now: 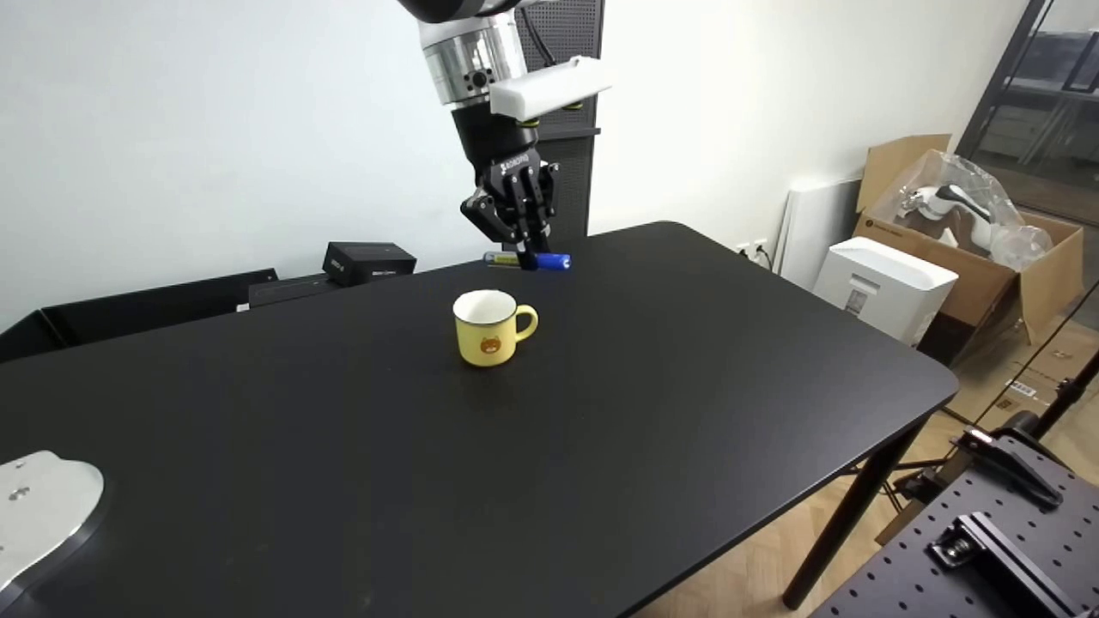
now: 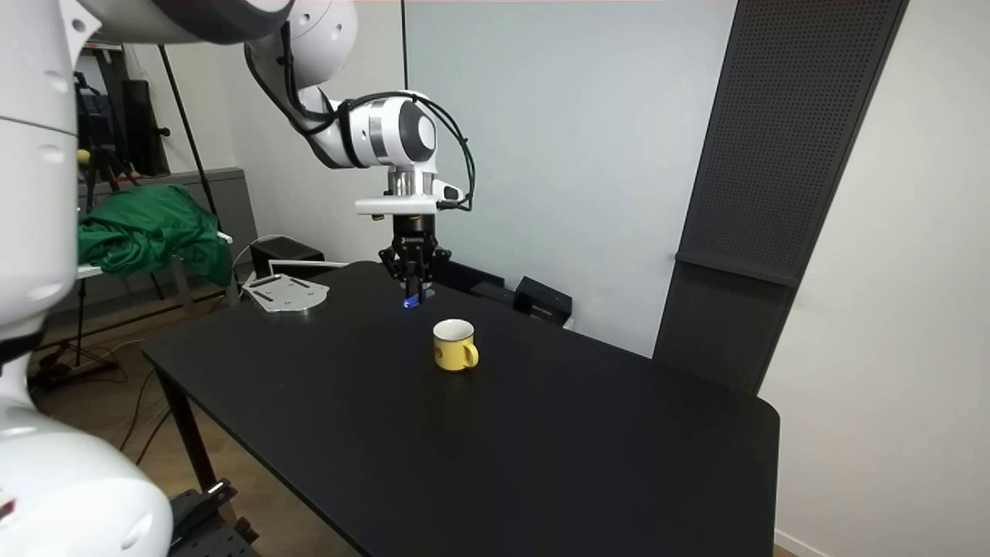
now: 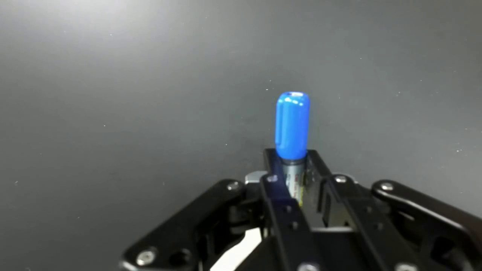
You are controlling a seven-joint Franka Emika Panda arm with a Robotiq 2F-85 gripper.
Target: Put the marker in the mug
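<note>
Blue marker, end effector clamped round its middle! Likely light, stiff, slick; central hold looks good. Mug to its right in an exterior view.

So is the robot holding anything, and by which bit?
Yes, a marker: the gripper pinches it around its middle, about where the blue cap ends.

In an exterior view, you had the mug on the table, right of the marker in your gripper.
</note>
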